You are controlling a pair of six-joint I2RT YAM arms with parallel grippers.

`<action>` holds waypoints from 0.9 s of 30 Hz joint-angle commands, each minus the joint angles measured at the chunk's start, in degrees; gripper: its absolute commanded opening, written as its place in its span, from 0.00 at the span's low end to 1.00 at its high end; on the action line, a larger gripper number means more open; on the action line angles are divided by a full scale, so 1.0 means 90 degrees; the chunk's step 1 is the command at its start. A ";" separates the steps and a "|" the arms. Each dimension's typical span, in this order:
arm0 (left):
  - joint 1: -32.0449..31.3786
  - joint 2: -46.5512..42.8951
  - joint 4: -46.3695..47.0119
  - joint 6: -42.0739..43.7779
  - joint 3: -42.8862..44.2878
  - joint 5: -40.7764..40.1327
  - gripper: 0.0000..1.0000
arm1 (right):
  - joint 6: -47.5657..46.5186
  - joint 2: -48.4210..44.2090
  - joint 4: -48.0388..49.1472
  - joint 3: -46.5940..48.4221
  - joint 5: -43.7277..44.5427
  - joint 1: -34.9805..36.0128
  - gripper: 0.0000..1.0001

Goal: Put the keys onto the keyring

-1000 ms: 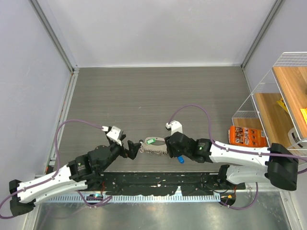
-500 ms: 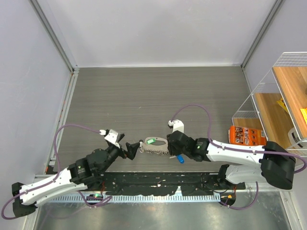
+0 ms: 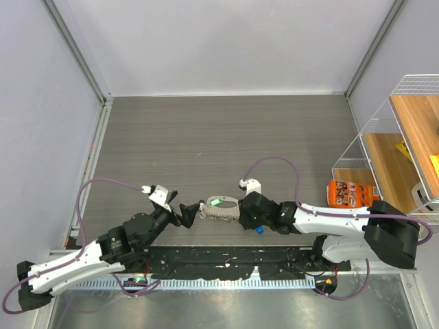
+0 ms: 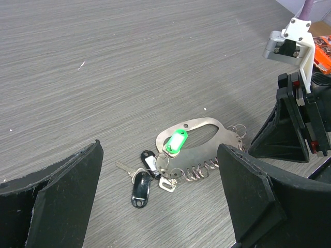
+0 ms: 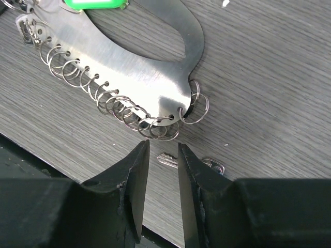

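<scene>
– Silvery keyring (image 4: 202, 153) lies flat on the grey wood-grain table (image 4: 129, 62), between the two grippers, yes?
– Yes. It is a flat metal plate with a row of small wire rings along its near edge. A green tag (image 4: 175, 142) rests on its left end.
– Where are the keys (image 4: 149, 173)?
– A small bunch sits on the table, touching that left end of the plate. Two have black heads, and there are some bare metal bits. Whether they hang on a ring I cannot tell.
– And the blue key (image 3: 260, 230)?
– On the table just under the right gripper (image 5: 163, 150), apart from the bunch.
– What are that gripper's jaws doing?
– They stand a narrow slit apart, tips down close by the plate's right end. Nothing is pinched between them. A small key blade (image 5: 166, 159) lies on the table just beyond the tips.
– The left gripper (image 3: 181, 208)?
– Jaws spread wide, holding nothing, pointing at the keyring's left end. In the left wrist view the bunch and the tag show between its fingers.
</scene>
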 commanded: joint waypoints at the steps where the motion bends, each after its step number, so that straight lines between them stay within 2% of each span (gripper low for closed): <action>1: -0.0018 0.0032 0.0364 0.0001 0.0001 -0.0108 1.00 | 0.0015 -0.0028 0.0435 0.0033 0.0110 0.0072 0.34; 13: -0.0018 0.0003 0.0354 -0.0009 0.0001 -0.0078 1.00 | -0.0132 0.0353 0.0240 0.0433 0.0608 0.0267 0.34; 27: -0.0028 -0.0115 0.0295 -0.0038 -0.0047 -0.0088 0.99 | -0.0161 0.0734 0.0357 0.0580 0.0648 0.0316 0.25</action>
